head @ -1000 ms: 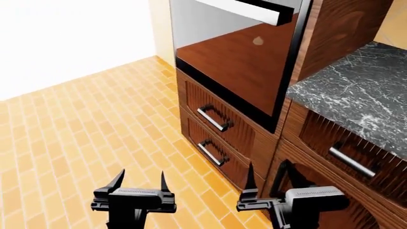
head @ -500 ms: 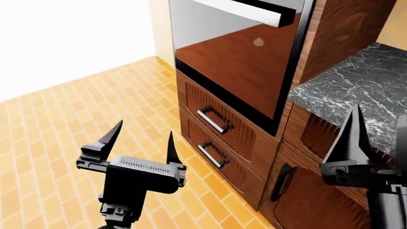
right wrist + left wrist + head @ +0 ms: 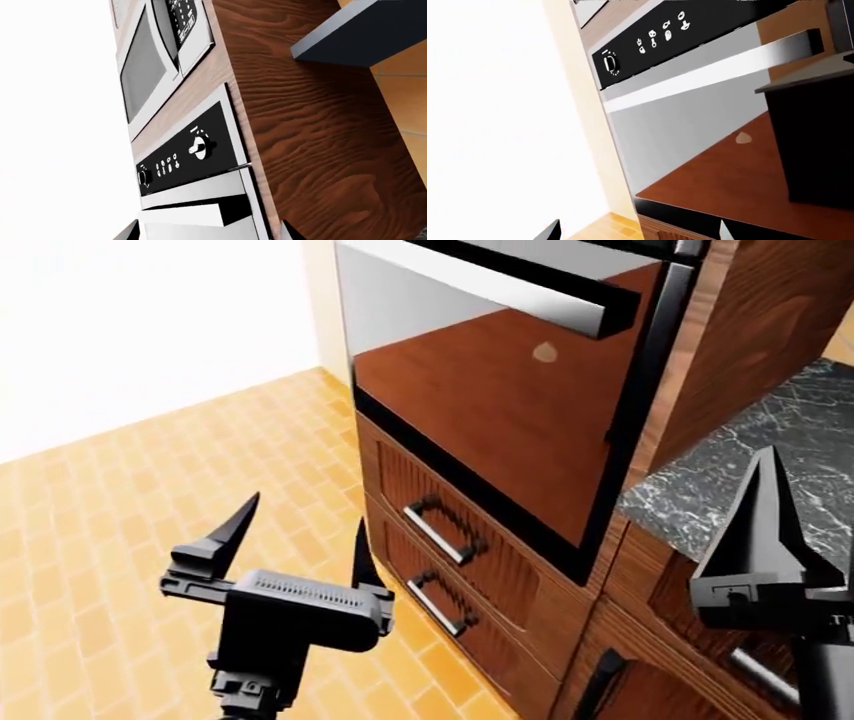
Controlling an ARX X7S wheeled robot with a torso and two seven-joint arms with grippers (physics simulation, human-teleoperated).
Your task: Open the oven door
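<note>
The oven door (image 3: 494, 410) is a glossy black-framed glass panel, standing shut in the wood cabinet. Its long bar handle (image 3: 534, 285) runs across the top. My left gripper (image 3: 304, 530) hangs open in front of and below the door, apart from it; in the left wrist view the door glass (image 3: 714, 165), handle (image 3: 714, 70) and control panel (image 3: 647, 42) lie ahead of its spread fingertips. My right gripper (image 3: 210, 232) is open, facing the handle (image 3: 193, 215) and control panel (image 3: 187, 157). One of its fingers (image 3: 761, 530) shows at the head view's right.
Two wood drawers with silver handles (image 3: 441, 530) sit under the oven. A dark marble countertop (image 3: 747, 460) lies to the right, with a black-handled cabinet door (image 3: 594, 680) below it. A microwave (image 3: 153, 50) sits above the oven. Orange tiled floor (image 3: 134, 520) spreads left.
Both grippers rose higher in view over the last second. Since half a second ago the oven looms larger and shifted down in the head view. The door stays shut.
</note>
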